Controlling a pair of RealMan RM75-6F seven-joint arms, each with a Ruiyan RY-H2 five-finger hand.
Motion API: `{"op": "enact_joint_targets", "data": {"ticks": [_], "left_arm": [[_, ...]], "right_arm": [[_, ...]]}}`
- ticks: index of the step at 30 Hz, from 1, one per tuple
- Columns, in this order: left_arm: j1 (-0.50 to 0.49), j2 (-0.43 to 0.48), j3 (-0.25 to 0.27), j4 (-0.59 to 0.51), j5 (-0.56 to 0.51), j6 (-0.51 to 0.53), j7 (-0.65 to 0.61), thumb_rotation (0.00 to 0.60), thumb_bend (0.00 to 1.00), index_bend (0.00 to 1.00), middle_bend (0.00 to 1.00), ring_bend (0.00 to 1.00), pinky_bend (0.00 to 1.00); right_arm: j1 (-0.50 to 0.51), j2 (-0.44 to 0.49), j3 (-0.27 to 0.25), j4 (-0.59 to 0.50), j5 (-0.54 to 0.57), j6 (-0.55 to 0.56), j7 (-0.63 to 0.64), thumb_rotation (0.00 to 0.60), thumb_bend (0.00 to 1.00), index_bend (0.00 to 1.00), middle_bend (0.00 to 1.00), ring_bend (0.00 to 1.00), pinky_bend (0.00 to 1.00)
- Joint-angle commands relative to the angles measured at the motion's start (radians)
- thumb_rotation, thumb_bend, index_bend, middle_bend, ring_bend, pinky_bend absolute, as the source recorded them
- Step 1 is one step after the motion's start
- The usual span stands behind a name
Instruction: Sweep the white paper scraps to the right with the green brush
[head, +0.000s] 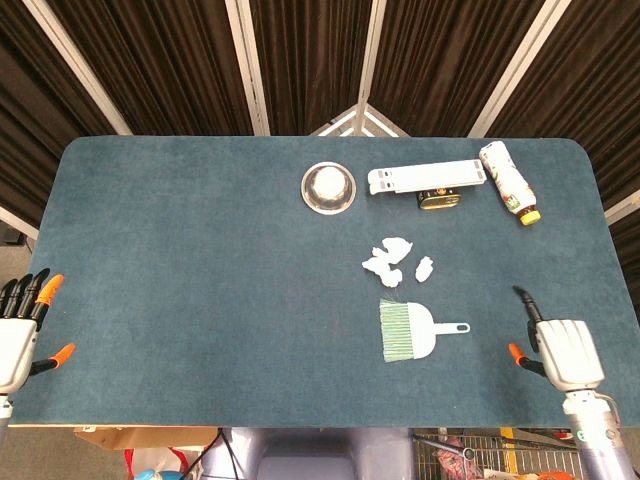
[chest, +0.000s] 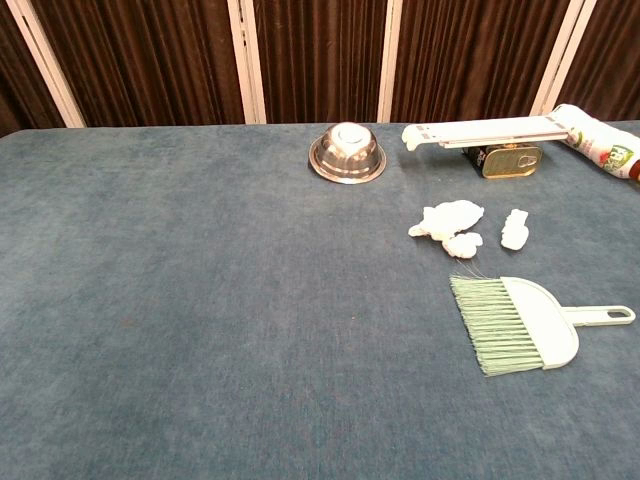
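Observation:
The green brush (head: 405, 332) (chest: 520, 325) lies flat on the blue table, bristles to the left and handle pointing right. Just beyond its bristles sit the white paper scraps (head: 388, 258) (chest: 447, 220), with a smaller scrap (head: 424, 267) (chest: 515, 228) to their right. My right hand (head: 562, 352) hovers near the front right edge, a short way right of the brush handle and holding nothing; one finger and the thumb stick out, and the other fingers are hidden. At the front left corner my left hand (head: 15, 335) is empty with its fingers spread. The chest view shows neither hand.
At the back of the table stand a steel bowl (head: 329, 187) (chest: 347, 152), a long white plastic holder (head: 425, 178) (chest: 490, 131), a gold tin (head: 439, 200) (chest: 510, 160) and a lying bottle (head: 507, 182) (chest: 598, 142). The blue table (head: 180, 250) spreads wide to the left.

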Motion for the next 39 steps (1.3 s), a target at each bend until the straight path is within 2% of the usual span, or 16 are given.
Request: {"op": "enact_joint_targets", "data": {"ticks": [1,6,12,19,28,39], "left_arm": [[0.0,0.001,0.0,-0.001,-0.002,-0.002,-0.003,0.6,0.0,0.0,0.0,0.0,0.0],[-0.002,0.002,0.0,0.0,0.002,-0.003,-0.008,0.6,0.0,0.0,0.0,0.0,0.0],[-0.002,0.006,0.002,0.001,0.005,-0.004,-0.02,0.6,0.0,0.0,0.0,0.0,0.0],[-0.004,0.008,0.003,0.001,0.007,-0.007,-0.029,0.6,0.0,0.0,0.0,0.0,0.0],[-0.006,0.007,0.003,0.0,0.005,-0.012,-0.025,0.6,0.0,0.0,0.0,0.0,0.0],[-0.007,0.008,0.003,0.0,0.002,-0.014,-0.026,0.6,0.0,0.0,0.0,0.0,0.0]], "right_arm": [[0.043,-0.039,0.011,-0.022,0.057,-0.074,-0.084,0.6,0.28,0.25,0.94,0.97,0.86],[0.082,-0.099,0.018,-0.005,0.108,-0.134,-0.194,0.6,0.28,0.32,0.96,0.99,0.88],[0.117,-0.21,0.039,0.053,0.203,-0.173,-0.308,0.6,0.28,0.33,0.96,0.99,0.88],[0.135,-0.278,0.048,0.09,0.243,-0.178,-0.345,0.6,0.27,0.36,0.96,0.99,0.88],[0.159,-0.341,0.056,0.131,0.279,-0.187,-0.372,0.6,0.28,0.46,0.96,0.99,0.88],[0.174,-0.385,0.054,0.174,0.301,-0.196,-0.372,0.6,0.28,0.47,0.96,0.99,0.88]]}}
